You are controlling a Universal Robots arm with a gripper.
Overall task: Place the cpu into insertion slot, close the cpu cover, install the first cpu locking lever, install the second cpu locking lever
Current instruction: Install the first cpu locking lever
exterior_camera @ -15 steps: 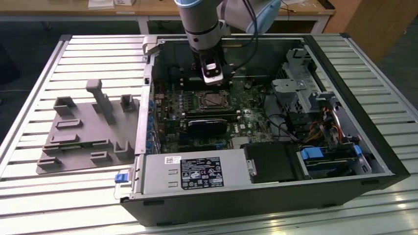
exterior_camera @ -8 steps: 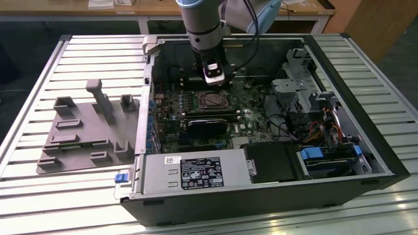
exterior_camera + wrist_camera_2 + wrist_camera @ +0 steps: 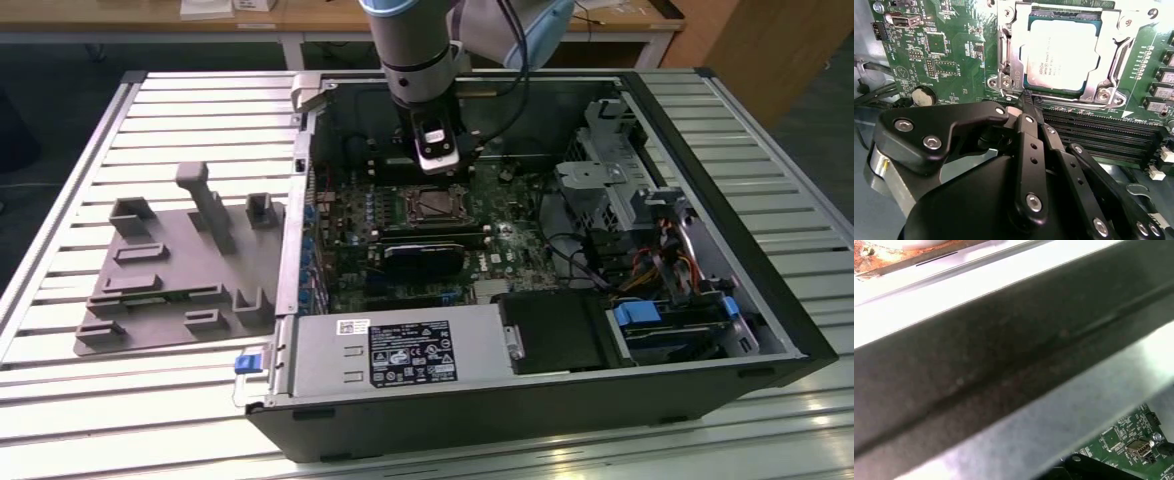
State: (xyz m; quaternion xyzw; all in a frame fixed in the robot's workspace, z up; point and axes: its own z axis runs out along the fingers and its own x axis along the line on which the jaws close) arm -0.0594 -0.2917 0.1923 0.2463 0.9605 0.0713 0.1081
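Note:
The cpu [image 3: 1063, 55], a silver-grey square chip, lies flat in the insertion slot [image 3: 434, 205] on the green board. The cpu cover [image 3: 1115, 42], a silvery frame, lies down around it, with the chip showing through its window. A thin metal lever [image 3: 1000, 50] runs along one side of the socket. My gripper [image 3: 1026, 105] has its black fingers [image 3: 1030, 140] drawn together, tips just off the socket's corner. They pinch nothing. In the exterior view the gripper [image 3: 441, 165] hangs inside the open computer case, just behind the socket.
Long black memory slots [image 3: 1104, 135] run beside the socket. A black block [image 3: 427, 255] sits in front of it, and a power supply [image 3: 400, 355] nearer still. Drive cage and cables [image 3: 641, 230] fill the exterior view's right. A grey fixture [image 3: 174, 260] lies on the slatted table.

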